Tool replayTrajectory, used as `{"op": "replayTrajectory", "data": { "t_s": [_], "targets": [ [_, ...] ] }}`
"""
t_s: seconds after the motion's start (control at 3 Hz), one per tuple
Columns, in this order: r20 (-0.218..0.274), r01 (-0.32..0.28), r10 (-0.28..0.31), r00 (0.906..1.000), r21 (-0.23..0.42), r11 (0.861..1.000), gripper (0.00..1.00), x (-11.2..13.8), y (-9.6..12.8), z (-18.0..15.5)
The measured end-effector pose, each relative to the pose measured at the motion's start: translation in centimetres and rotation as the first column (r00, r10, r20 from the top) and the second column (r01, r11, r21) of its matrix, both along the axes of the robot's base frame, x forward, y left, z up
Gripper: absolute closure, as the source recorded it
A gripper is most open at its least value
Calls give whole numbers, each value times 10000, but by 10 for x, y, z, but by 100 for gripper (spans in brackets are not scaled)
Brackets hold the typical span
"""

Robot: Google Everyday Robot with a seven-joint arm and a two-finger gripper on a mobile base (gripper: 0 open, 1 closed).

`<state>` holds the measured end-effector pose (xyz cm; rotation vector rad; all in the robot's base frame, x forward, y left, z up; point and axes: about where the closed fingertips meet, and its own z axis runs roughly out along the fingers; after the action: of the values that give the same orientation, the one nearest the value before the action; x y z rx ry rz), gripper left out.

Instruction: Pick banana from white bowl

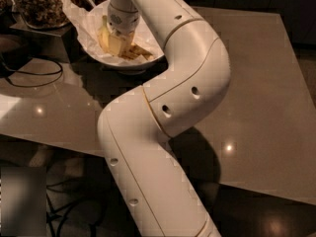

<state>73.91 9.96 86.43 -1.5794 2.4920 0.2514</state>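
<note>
Pincer [120, 37] sits low inside the white bowl [129, 64], and the robot's own arm [187, 73] walls off the bowl's right side. Crumpled paper [79, 15] stands up along the left rim, with a heaped snack dish [37, 6] just beyond. A black cable [34, 75] loops nearby. Open desk [266, 83] stretches to the right.

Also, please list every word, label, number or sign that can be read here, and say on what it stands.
None: no text can be read anywhere.
The arm shows only plain holes and seams, no label.
The bowl, the banana and the table carry no print.
The gripper is low inside the bowl, right by the banana.
</note>
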Motion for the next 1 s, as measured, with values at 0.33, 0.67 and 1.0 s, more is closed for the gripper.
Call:
{"op": "replayTrajectory", "data": {
  "t_s": [0.33, 0.67, 1.0],
  "targets": [
    [260, -144, 148, 9996, -148, 9998, 100, -1, 4, 11],
    [688, -216, 237, 9973, -320, 9993, 100, -7, 7, 36],
    [869, -175, 193, 9960, -215, 9996, 100, 0, 10, 34]
  ]
}}
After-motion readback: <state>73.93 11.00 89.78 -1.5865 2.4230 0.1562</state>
